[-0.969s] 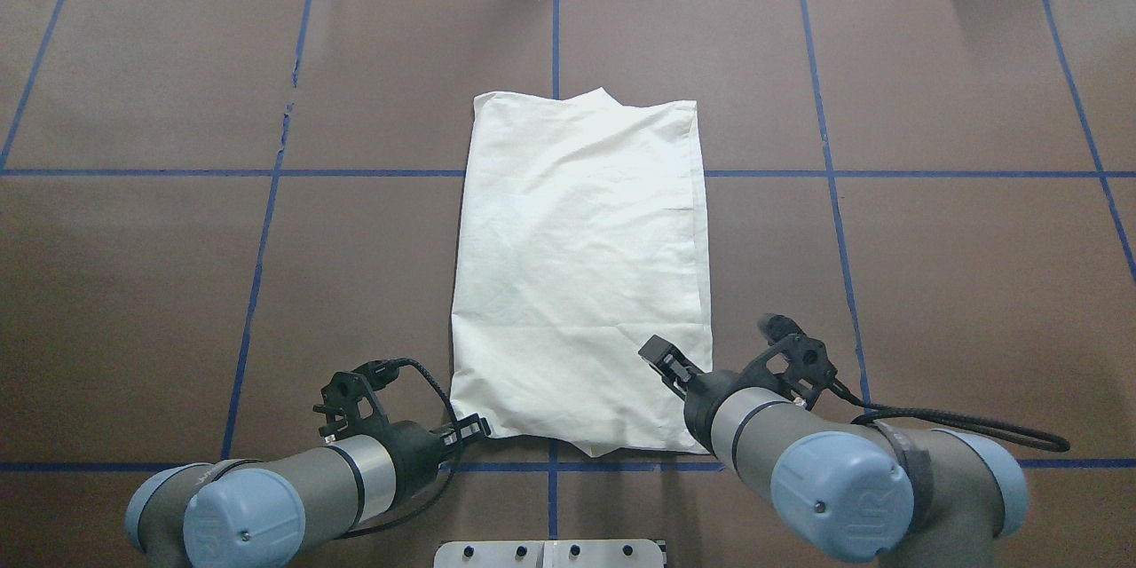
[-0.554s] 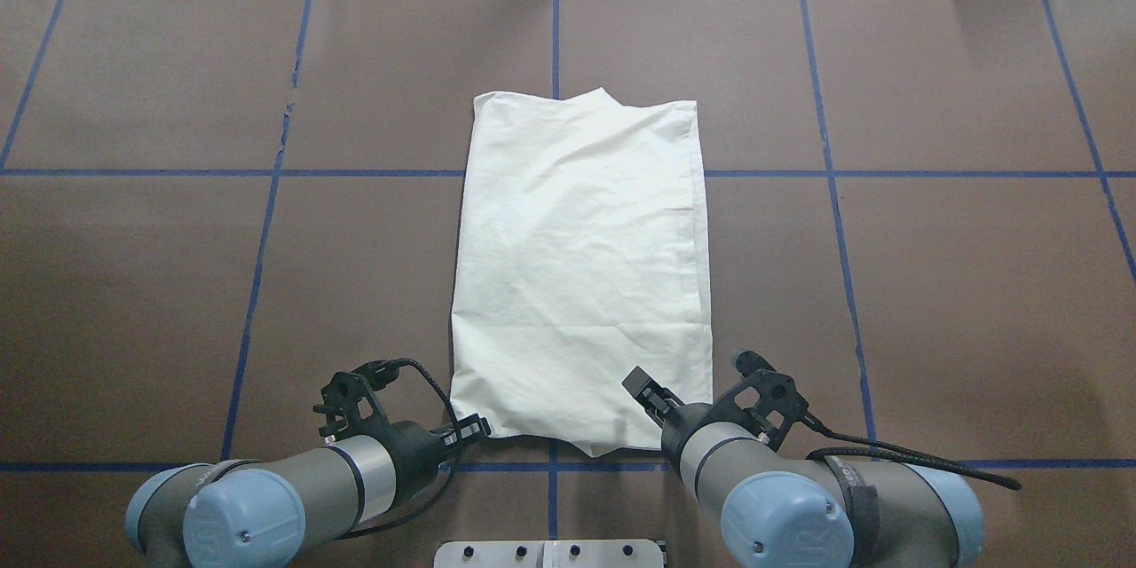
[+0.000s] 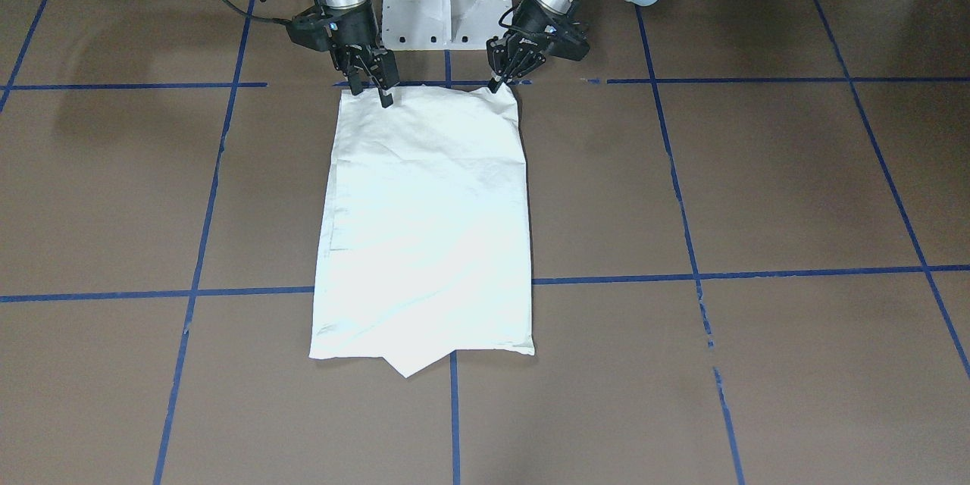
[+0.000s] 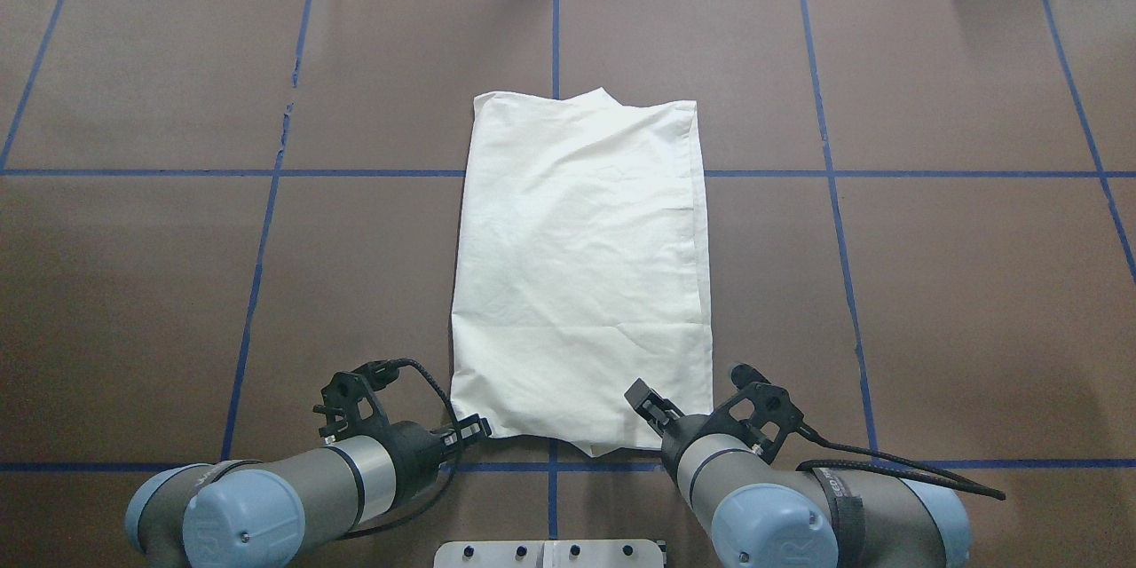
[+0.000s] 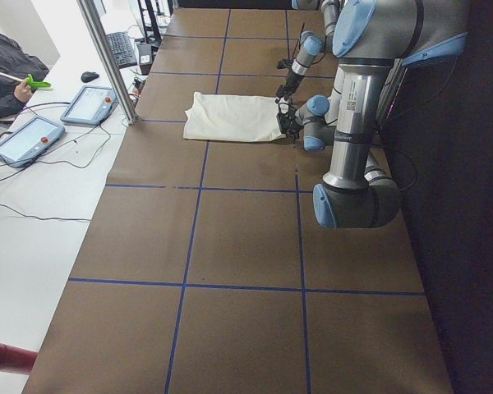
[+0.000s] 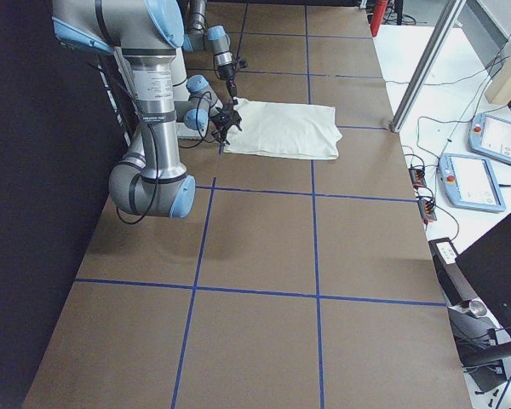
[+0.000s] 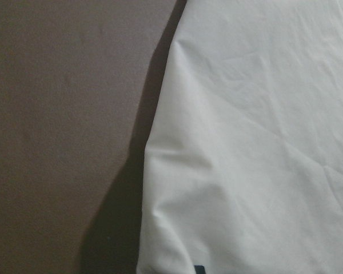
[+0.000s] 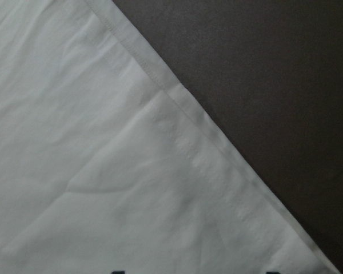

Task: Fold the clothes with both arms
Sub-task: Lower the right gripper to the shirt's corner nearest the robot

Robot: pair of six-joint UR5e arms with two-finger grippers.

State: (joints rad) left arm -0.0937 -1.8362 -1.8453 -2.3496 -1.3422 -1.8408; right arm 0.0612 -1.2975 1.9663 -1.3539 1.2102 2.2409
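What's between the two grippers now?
Only the near edge of the shirt, beside a blue tape line on the table. The front-facing view shows it, from the left gripper to the right gripper.

1. Overhead and front-facing views: bright, even light from above. Shirt [image 4: 577,266] close to blown out, creases faint, with a bluish cast in the front-facing view.
2. Brown table [image 3: 758,182]: soft, broad shadow patches near the frame edges and a thin dark line along the shirt's edge.
3. Side views: the robot's side of each frame drops to black; the pale floor strip is bright.
4. Wrist views: dim, grainy, soft focus. Left wrist shows a dark shadow beside the cloth. In the right wrist view, the table is nearly black.
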